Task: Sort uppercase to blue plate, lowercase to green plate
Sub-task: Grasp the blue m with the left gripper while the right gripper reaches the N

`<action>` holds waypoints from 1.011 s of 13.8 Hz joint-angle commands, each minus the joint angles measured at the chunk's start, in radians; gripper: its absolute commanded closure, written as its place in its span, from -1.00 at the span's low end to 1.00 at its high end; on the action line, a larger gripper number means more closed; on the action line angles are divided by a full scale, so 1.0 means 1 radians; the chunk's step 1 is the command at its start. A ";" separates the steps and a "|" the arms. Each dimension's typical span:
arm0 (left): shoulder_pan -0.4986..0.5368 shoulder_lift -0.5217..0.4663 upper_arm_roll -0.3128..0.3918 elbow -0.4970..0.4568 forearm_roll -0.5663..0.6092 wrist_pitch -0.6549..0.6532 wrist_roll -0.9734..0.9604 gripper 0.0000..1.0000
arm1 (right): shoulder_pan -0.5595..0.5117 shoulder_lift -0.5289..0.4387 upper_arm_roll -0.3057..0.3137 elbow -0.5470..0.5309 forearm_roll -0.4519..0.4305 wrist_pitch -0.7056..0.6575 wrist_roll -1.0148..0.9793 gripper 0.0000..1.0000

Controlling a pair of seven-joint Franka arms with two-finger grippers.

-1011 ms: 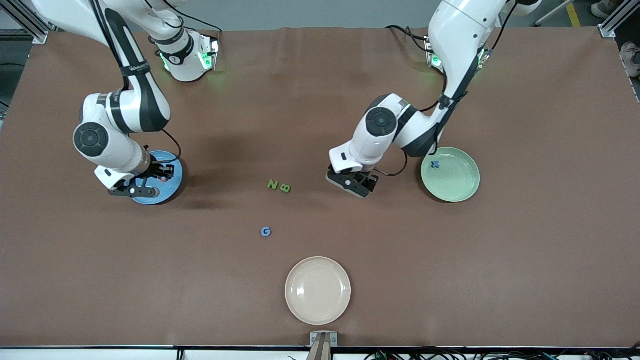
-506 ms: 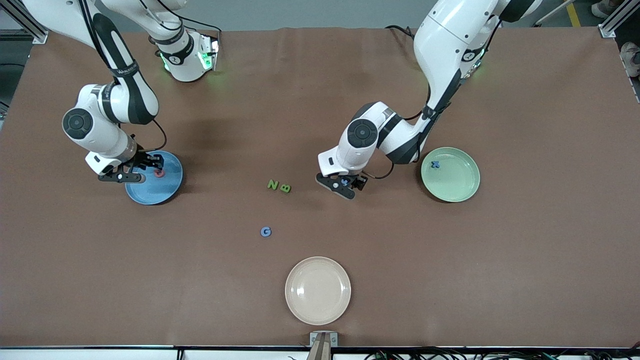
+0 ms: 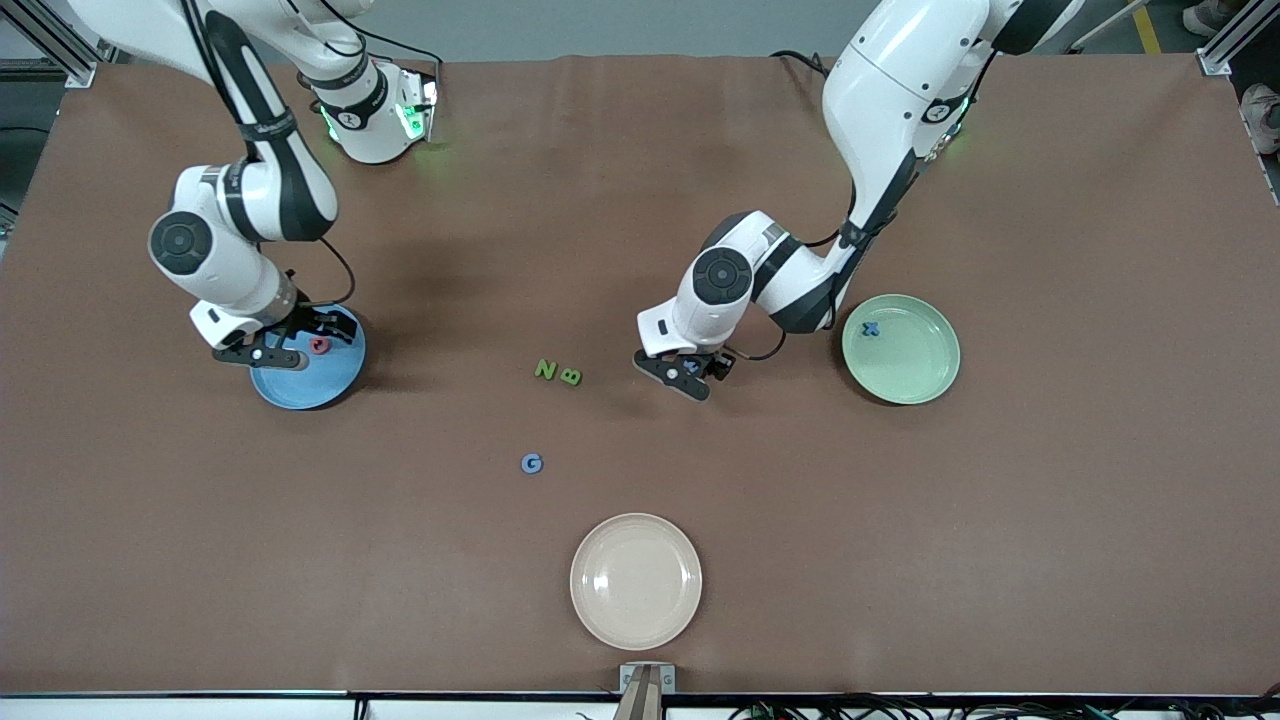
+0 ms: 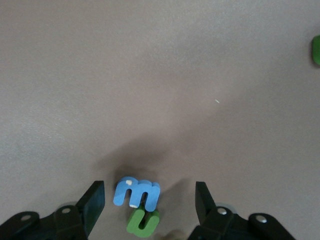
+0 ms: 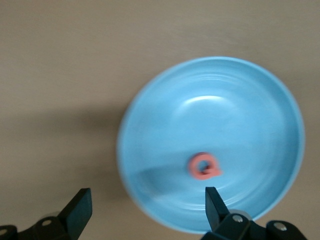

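My left gripper (image 3: 688, 378) (image 4: 149, 201) hangs low and open over the blue m-like lowercase letter (image 4: 136, 192) and the green n-like one (image 4: 143, 223). Both lie on the table between its fingers, touching neither. The blue x (image 3: 872, 328) lies in the green plate (image 3: 915, 375). My right gripper (image 3: 265, 352) (image 5: 147, 204) is open and holds nothing, over the rim of the blue plate (image 3: 305, 388) (image 5: 225, 115). The red-pink round uppercase letter (image 3: 319, 345) (image 5: 204, 166) rests in that plate. Green N (image 3: 545, 369), green B (image 3: 570, 377) and blue G (image 3: 532, 463) lie mid-table.
A cream plate (image 3: 635, 580) stands near the table's front edge, nearer to the camera than the G. The green plate is close beside the left arm's elbow. A green piece (image 4: 316, 50) shows at the edge of the left wrist view.
My right gripper has opened and the red-pink letter now lies in the blue plate. My left gripper moved toward the right arm's end and came down around the blue m and green n.
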State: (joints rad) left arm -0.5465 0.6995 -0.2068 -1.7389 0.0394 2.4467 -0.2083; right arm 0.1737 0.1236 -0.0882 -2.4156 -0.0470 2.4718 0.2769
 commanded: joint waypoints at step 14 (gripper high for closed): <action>-0.007 0.021 0.009 0.002 0.010 -0.018 -0.006 -0.24 | 0.438 0.165 -0.002 0.274 0.064 -0.056 0.656 -0.96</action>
State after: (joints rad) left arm -0.5497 0.7149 -0.2023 -1.7399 0.0395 2.4358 -0.2084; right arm 0.5704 0.2427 -0.0818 -2.1663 0.0060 2.3852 0.9181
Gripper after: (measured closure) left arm 0.361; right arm 0.000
